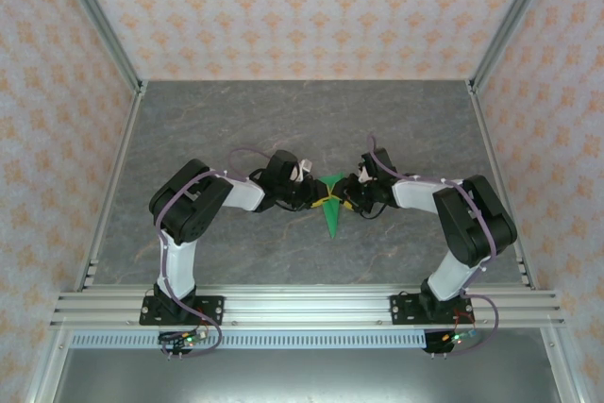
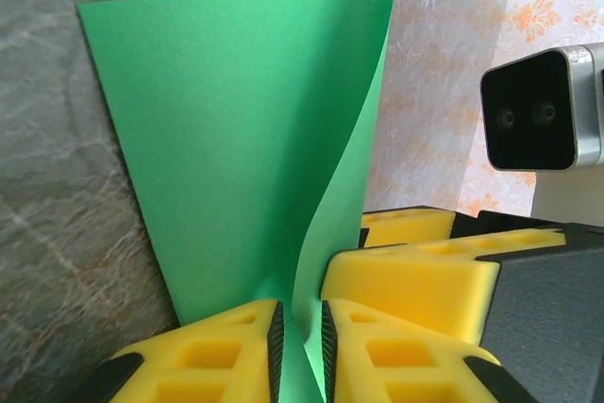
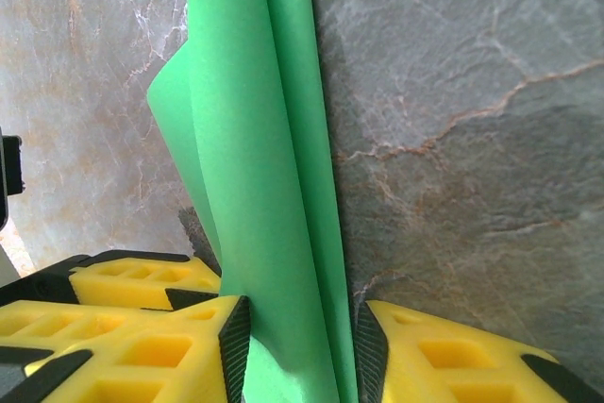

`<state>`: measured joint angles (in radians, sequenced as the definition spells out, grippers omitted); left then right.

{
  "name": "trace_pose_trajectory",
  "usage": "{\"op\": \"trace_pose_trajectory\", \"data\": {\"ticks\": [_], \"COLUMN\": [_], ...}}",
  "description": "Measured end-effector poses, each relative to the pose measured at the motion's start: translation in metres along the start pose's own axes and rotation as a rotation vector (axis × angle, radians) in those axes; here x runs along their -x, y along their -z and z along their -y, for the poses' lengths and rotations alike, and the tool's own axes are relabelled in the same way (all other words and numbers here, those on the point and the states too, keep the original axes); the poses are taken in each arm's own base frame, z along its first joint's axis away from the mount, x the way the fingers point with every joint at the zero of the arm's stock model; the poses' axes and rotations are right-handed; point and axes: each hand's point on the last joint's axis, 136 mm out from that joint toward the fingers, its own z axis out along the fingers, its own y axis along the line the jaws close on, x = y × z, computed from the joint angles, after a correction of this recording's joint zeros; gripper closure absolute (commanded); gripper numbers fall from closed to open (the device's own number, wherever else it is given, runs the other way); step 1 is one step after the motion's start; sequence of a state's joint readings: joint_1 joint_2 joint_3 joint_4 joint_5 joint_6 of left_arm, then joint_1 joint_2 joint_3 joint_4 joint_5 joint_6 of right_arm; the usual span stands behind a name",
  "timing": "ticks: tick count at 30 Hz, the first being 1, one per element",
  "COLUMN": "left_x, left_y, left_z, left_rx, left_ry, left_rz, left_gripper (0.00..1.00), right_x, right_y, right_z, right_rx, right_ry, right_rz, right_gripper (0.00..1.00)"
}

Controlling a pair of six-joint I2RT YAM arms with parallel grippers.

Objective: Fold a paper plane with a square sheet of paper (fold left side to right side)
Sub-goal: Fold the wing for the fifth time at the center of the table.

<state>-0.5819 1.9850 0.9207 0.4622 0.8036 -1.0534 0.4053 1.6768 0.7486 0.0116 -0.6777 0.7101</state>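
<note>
1. The paper plane (image 1: 330, 216) sits near the middle of the bench (image 1: 236, 120), somewhat closer to the near edge than the far edge. It is bright green, and its narrow tip points toward the near edge.
2. The left claw (image 1: 316, 197) and the right claw (image 1: 347, 199) meet at the wide, far end of the plane, one on each side, with the arms reaching in from the left and right edges.
3. In the left wrist view, the left claw (image 2: 300, 332) is narrow. A raised flap of the plane (image 2: 236, 120) stands between its black pads and curls upward, while the rest lies flat on the grey bench (image 2: 57, 233). I cannot tell whether the pads actually pinch the flap.
4. In the right wrist view, the right claw (image 3: 302, 342) is partly closed around a bundle of folded layers of the plane (image 3: 264, 139). The paper fills the gap and touches both pads, so it is held.
5. In that same view, the layers run as a long strip away from the claw. The outer layer bulges to one side, and one straight edge lies against the bench (image 3: 472, 139).
</note>
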Motion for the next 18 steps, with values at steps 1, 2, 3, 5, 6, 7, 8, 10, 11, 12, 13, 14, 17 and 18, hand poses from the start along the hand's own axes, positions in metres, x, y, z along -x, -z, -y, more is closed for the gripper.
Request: {"op": "trace_pose_trajectory", "data": {"ticks": [1, 2, 3, 5, 6, 7, 8, 10, 11, 12, 13, 14, 17, 18], "left_x": [0.0, 0.0001, 0.0001, 0.0005, 0.0005, 0.0006, 0.0008, 0.0012, 0.0016, 0.0018, 0.0026, 0.0032, 0.004, 0.0041], "left_y": [-0.0003, -0.0003, -0.0003, -0.0003, -0.0003, -0.0003, -0.0003, -0.0003, -0.0003, -0.0003, -0.0003, -0.0003, -0.0003, -0.0003], "left_z": [0.0002, 0.0003, 0.0003, 0.0004, 0.0003, 0.0003, 0.0001, -0.0002, -0.0005, -0.0006, -0.001, -0.0013, -0.0018, -0.0019], "left_rx": [0.0, 0.0, -0.001, 0.0, 0.0, 0.001, 0.001, 0.003, 0.004, 0.005, 0.008, 0.009, 0.012, 0.012], "left_ry": [0.001, 0.001, 0.002, 0.003, 0.003, 0.003, 0.003, 0.003, 0.002, 0.001, 0.0, 0.0, 0.0, -0.001], "left_rz": [0.0, 0.0, 0.0, 0.002, 0.003, 0.003, 0.004, 0.007, 0.009, 0.01, 0.015, 0.019, 0.023, 0.024], "left_gripper": [0.85, 0.87, 0.88, 0.91, 0.93, 0.94, 0.95, 0.97, 0.98, 0.99, 1.0, 1.0, 1.0, 1.0], "right_x": [0.0, 0.0, 0.0, -0.0002, -0.0002, -0.0003, -0.0002, -0.0001, 0.0001, 0.0003, 0.0003, 0.0006, 0.002, 0.0033], "right_y": [0.0, 0.0001, 0.0001, 0.0001, 0.0001, 0.0, 0.0001, 0.0001, 0.0006, 0.0009, 0.0013, 0.0018, 0.0055, 0.0078], "right_z": [0.0, -0.0001, -0.0001, -0.0003, -0.0004, -0.0003, -0.0005, -0.0007, -0.0012, -0.0017, -0.0023, -0.0029, -0.0054, -0.0058], "right_rx": [0.0, 0.0, 0.0, 0.001, 0.002, 0.002, 0.002, 0.003, 0.004, 0.005, 0.007, 0.009, 0.014, 0.017], "right_ry": [0.0, 0.0, 0.0, 0.0, 0.0, 0.0, 0.0, 0.001, 0.002, 0.002, 0.004, 0.005, 0.011, 0.011], "right_rz": [0.0, 0.0, 0.0, -0.001, -0.001, -0.002, -0.001, -0.001, 0.0, 0.002, 0.003, 0.004, 0.018, 0.026], "right_gripper": [0.6, 0.6, 0.6, 0.6, 0.6, 0.6, 0.6, 0.59, 0.59, 0.58, 0.57, 0.57, 0.53, 0.52]}}
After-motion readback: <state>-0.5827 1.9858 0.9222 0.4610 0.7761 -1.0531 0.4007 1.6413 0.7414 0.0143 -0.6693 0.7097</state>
